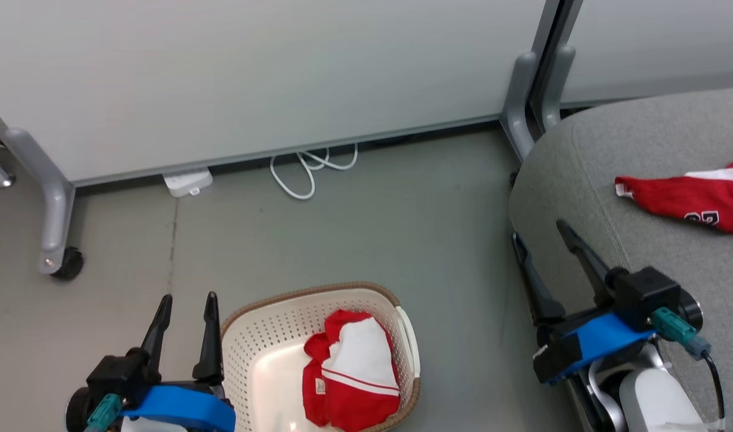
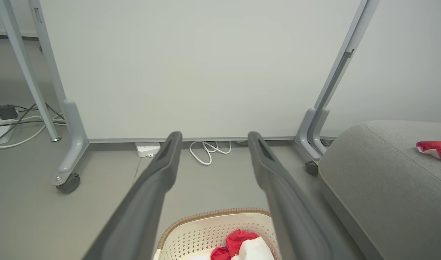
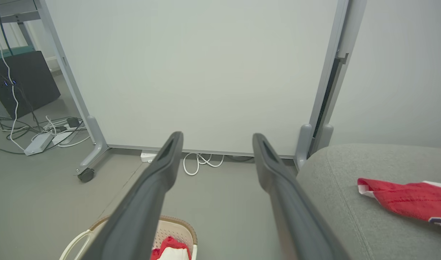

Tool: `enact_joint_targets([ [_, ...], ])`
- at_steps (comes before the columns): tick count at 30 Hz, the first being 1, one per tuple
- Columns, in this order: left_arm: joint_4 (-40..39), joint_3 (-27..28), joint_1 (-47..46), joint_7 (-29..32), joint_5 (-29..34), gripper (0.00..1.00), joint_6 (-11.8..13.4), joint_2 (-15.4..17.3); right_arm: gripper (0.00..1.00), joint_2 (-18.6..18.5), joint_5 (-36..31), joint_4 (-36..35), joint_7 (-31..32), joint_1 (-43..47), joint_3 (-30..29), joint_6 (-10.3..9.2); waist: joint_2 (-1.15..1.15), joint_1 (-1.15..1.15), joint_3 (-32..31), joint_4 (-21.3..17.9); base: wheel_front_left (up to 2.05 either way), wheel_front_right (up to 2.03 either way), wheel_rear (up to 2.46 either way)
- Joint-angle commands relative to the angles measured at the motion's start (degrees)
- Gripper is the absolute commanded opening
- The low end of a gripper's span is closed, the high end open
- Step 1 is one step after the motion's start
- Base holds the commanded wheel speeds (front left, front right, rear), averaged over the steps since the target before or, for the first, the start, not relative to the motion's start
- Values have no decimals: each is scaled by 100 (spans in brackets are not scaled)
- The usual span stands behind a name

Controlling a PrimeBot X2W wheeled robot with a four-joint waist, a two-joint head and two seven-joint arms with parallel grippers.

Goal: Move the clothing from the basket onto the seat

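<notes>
Left gripper and right gripper both wide open, empty. Red garment sits in the basket beside the left one, jersey on the seat past the right.

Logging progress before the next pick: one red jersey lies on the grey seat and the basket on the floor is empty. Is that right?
Not quite. The basket is not empty: a red and white garment lies in it, as the head view shows. The rest holds: the basket stands on the floor and one red jersey lies on the grey seat.
</notes>
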Motion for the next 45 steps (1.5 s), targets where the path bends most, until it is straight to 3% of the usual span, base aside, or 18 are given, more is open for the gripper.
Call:
enact_joint_targets([
  [1, 13, -55, -167, -15, -29, 100, -42, 63, 100, 8, 6, -52, -28, -135, 21, 1, 0, 0, 469, -214, 0, 0, 0],
  [8, 325, -587, -1011, -15, -107, 100, -43, 403, 100, 31, 30, -312, -189, -918, 11, 1, 0, 0, 1819, -638, 0, 0, 0],
  [14, 984, -1375, -2098, -16, -268, 100, -42, 738, 100, 48, 23, -617, -321, -1578, -15, 1, 0, 0, 3014, -865, 0, 0, 0],
  [24, 2259, -2433, -3469, 117, -651, 100, -26, 1242, 100, 93, 179, -767, -606, -2366, 337, 1, 0, 0, 4344, -1417, 0, 0, 0],
  [31, 2977, -2740, -4108, 404, -981, 100, -26, 1457, 100, 94, 395, -671, -824, -2595, 533, 1, 0, 0, 4853, -1660, 0, 0, 0],
  [45, 3898, -3210, -4451, 1199, -1851, 100, -26, 1354, 100, 92, 531, -526, -975, -2395, 599, 1, 0, 0, 4906, -1698, 0, 0, 0],
])
